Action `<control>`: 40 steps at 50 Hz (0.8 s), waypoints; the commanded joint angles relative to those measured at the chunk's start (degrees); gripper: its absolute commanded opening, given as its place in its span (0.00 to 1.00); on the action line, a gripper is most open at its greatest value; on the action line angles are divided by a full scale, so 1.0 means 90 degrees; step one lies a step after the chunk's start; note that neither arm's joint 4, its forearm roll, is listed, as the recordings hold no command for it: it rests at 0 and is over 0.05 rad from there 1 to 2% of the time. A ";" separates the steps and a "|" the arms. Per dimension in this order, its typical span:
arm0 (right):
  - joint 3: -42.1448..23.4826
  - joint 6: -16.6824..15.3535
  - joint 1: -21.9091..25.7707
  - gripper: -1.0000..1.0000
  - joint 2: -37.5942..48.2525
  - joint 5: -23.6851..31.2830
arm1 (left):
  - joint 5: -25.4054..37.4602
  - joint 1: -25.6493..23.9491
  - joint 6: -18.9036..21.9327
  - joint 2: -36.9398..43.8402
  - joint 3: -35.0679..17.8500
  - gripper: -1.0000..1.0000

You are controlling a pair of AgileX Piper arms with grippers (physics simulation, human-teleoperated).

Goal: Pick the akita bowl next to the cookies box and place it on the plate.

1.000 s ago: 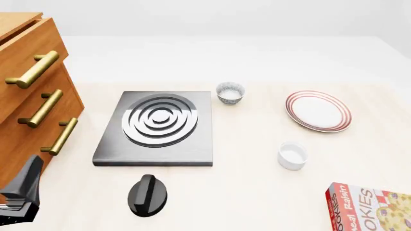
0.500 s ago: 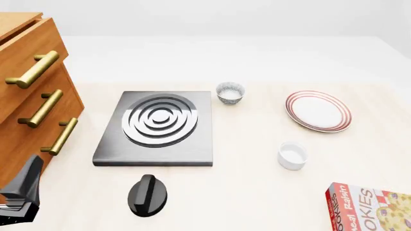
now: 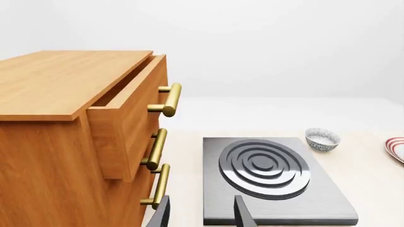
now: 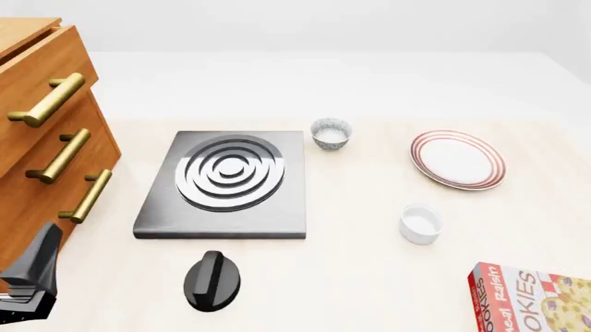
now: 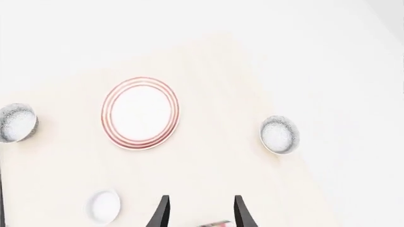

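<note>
Two akita bowls show in the right wrist view. One bowl [image 5: 279, 135] lies beyond the plate [image 5: 140, 112], nearer the cookies box, of which only a sliver [image 5: 215, 223] shows. Its look-alike [image 5: 17, 123] sits by the stove plate and is also in the front view [image 4: 331, 133]. The front view also holds the plate [image 4: 458, 159] and the cookies box [image 4: 531, 297] at the near right corner. My right gripper [image 5: 200, 215] is open and empty, well short of the bowl. My left gripper [image 3: 200, 217] is open and empty, near the stove plate's front edge.
A wooden drawer cabinet [image 4: 46, 138] with brass handles stands at the left, top drawer slightly out. The grey stove plate [image 4: 229, 181] lies mid-table with a black knob [image 4: 212, 280] in front. A plain white cup [image 4: 420, 223] sits between the plate and the cookies box.
</note>
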 commanded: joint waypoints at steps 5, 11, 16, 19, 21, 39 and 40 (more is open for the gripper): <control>0.0034 -0.0091 -0.0450 1.00 0.0652 -0.0175 | 0.0000 0.0000 0.0000 0.0000 0.0000 1.00; -0.0070 -0.0122 -0.0655 1.00 0.1096 -0.0287 | 0.0000 0.0000 0.0000 0.0000 0.0000 1.00; -0.0216 -0.0115 -0.0785 1.00 0.1345 -0.0281 | 0.0000 0.0000 0.0000 0.0000 0.0000 1.00; -0.0287 -0.0158 -0.0876 1.00 0.1463 -0.0261 | 0.0000 0.0000 0.0000 0.0000 0.0000 1.00; -0.0335 -0.0183 -0.0923 1.00 0.1518 -0.0240 | 0.0000 0.0000 0.0000 0.0000 0.0000 1.00; -0.0721 -0.0205 -0.1234 1.00 0.2072 -0.0168 | 0.0000 0.0000 0.0000 0.0000 0.0000 1.00; -0.0735 -0.0196 -0.1246 1.00 0.2100 -0.0169 | 0.0000 0.0000 0.0000 0.0000 0.0000 1.00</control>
